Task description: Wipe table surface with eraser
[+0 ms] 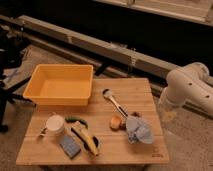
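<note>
Table: light-brown wooden plank table [142, 97], rectangular, crowded on its left and front; the bare stretch for wiping is the right-rear part.
Arm: white robot arm [187, 87], bulky, standing off the table's right edge.
Claw: claw [168, 115] hangs under the arm just beyond the right edge, well apart from the eraser. It looks spread with nothing in it, though that corner is dim and this is a likely reading only.
Tub: yellow plastic tub [35, 92] on the rear-left corner.
Cloth: pale blue-grey crumpled cloth [139, 131], front right.
Banana: yellow banana [86, 140], front centre, angled.
Cup: white round cup [55, 124], front left.
Eraser: small flat blue-grey rectangular block eraser [70, 146], lying flat near the front edge, just in front of the cup and just beside the banana; whether it touches the banana I cannot tell.
Handling: probably light and fairly stiff, with a soft wiping face. It sits low, so there is little side wall to catch, and it may skid on the wood if nudged.
Hold: from above, across the short width, fingers on the two long sides, mid-length.
Caution: the banana crowds the right-hand side, and the cup stands close behind.
</note>
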`<control>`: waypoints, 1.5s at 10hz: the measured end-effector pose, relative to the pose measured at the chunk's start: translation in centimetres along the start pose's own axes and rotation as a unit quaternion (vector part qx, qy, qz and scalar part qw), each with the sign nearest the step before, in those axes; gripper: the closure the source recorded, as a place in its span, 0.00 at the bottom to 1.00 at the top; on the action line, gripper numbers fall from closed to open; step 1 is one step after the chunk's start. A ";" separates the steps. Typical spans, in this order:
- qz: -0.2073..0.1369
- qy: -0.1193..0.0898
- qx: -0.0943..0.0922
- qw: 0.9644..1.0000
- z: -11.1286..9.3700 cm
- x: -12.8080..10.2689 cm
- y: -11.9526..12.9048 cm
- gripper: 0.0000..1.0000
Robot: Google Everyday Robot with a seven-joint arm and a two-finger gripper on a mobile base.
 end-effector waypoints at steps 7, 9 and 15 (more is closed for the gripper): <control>-0.158 -0.003 0.020 0.987 -0.8 -14.8 3.0 0.35; -0.227 -0.011 0.028 0.973 -1.0 -19.4 3.9 0.35; -0.431 -0.060 0.064 0.898 -0.9 -29.9 5.8 0.35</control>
